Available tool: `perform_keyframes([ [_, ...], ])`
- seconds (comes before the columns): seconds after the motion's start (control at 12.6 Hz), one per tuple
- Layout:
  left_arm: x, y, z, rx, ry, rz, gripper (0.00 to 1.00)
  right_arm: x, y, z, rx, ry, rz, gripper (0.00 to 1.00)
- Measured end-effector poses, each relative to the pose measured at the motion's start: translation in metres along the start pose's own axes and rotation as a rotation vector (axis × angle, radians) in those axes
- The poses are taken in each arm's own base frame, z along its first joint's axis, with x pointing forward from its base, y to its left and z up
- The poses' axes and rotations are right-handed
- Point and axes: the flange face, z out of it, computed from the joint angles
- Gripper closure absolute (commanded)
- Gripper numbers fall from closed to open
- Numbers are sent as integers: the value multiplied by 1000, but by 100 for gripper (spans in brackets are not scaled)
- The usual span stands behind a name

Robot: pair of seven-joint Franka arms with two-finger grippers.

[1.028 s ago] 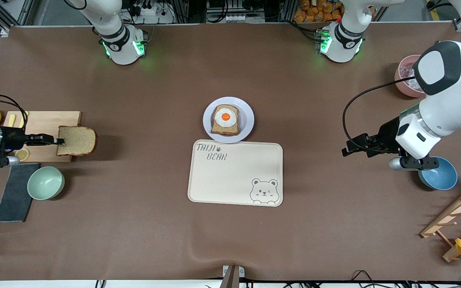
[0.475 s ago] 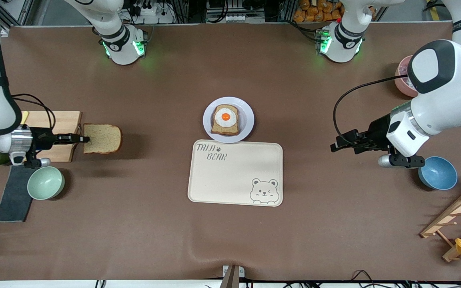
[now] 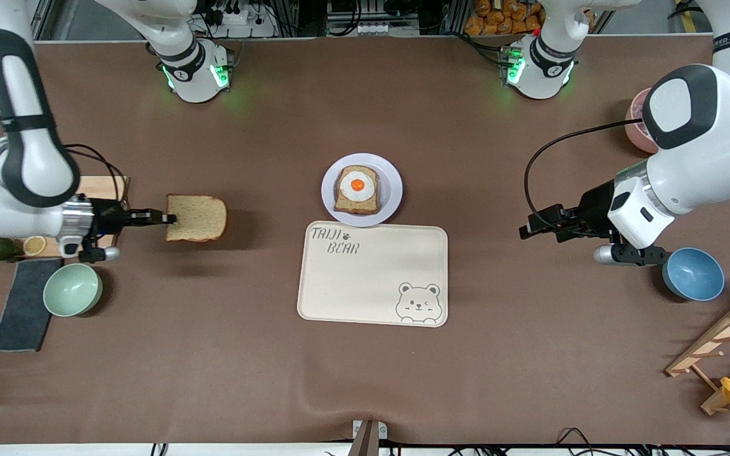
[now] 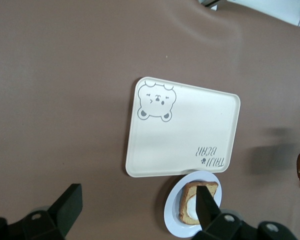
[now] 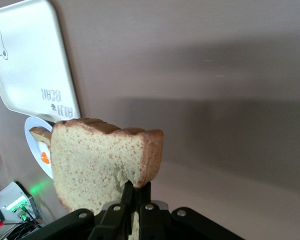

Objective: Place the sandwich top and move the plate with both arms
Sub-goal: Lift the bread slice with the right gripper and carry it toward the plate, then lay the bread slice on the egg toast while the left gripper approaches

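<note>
The sandwich top (image 3: 197, 218), a bare wholemeal slice, hangs level over the bare table between the cutting board and the plate, with my right gripper (image 3: 168, 219) shut on its edge. In the right wrist view the fingers (image 5: 130, 192) pinch the slice (image 5: 95, 160) at its crust. The pale round plate (image 3: 330, 190) holds a toast with a fried egg (image 3: 357, 189) and sits just beside the tray's edge farthest from the front camera. My left gripper (image 3: 526, 229) is open and empty, above the table toward the left arm's end. Between its spread fingers, its wrist view shows the plate (image 4: 172, 215).
A cream bear-printed tray (image 3: 372, 273) lies mid-table. A wooden cutting board (image 3: 102, 187), a green bowl (image 3: 72, 289), a dark cloth (image 3: 23, 304) and a lemon slice (image 3: 34, 244) sit at the right arm's end. A blue bowl (image 3: 694, 273), pink bowl (image 3: 636, 123) and wooden rack (image 3: 720, 348) are at the left arm's end.
My right gripper has carried the slice off the cutting board and toward the plate. My left gripper has drifted a little toward the middle of the table, still open.
</note>
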Motion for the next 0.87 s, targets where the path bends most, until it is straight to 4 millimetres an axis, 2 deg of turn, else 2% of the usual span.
perform_keyframes([
  [0.16, -1, -1, 2, 1, -13, -1, 0, -3, -63, 23, -28, 8, -20, 100],
  [0.24, -1, -1, 2, 2, -14, -1, 0, -7, -87, 37, -31, 14, -30, 100],
  [0.32, -1, -1, 3, 1, -15, -2, 0, -10, -104, 52, -27, 29, -39, 100],
  [0.63, 2, -5, 19, -1, -44, -13, 0, -30, -148, 128, 4, 98, -39, 100],
  [0.87, 3, -4, 31, -32, -67, -29, 0, -49, -178, 167, -6, 98, -25, 100],
])
